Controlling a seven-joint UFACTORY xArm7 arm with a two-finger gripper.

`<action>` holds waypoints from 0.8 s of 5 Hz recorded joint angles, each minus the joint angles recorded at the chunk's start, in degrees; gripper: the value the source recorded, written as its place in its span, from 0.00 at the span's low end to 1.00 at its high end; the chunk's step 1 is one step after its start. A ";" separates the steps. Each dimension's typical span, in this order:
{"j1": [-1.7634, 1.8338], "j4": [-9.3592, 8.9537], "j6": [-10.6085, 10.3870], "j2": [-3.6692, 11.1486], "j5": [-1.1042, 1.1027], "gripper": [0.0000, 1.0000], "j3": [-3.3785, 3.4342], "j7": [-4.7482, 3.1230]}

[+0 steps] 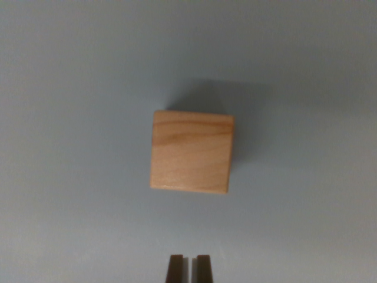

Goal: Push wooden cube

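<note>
The dark hand (189, 268) shows at the near edge, its two fingertips almost pressed together and holding nothing. Just beyond it, apart, the light brown wooden cube (191, 152) rests on the pale blue-grey bench (70, 177)

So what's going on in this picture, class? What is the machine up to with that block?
A robot arm's wrist camera looks down on a wooden cube sitting on a plain pale blue surface. The claw shows at the bottom edge of the view, its two dark fingertips close together with only a thin gap between them. It holds nothing and is not touching the cube; bare surface lies between them. The cube sits roughly in line above the claw in the wrist view, so a push has not yet made contact.
</note>
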 joint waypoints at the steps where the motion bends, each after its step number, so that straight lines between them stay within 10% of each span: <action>1: 0.16 -1.70 -2.48 0.85 0.07 0.00 0.13 0.14; 4: 0.30 -3.21 -4.68 1.60 0.13 0.00 0.25 0.26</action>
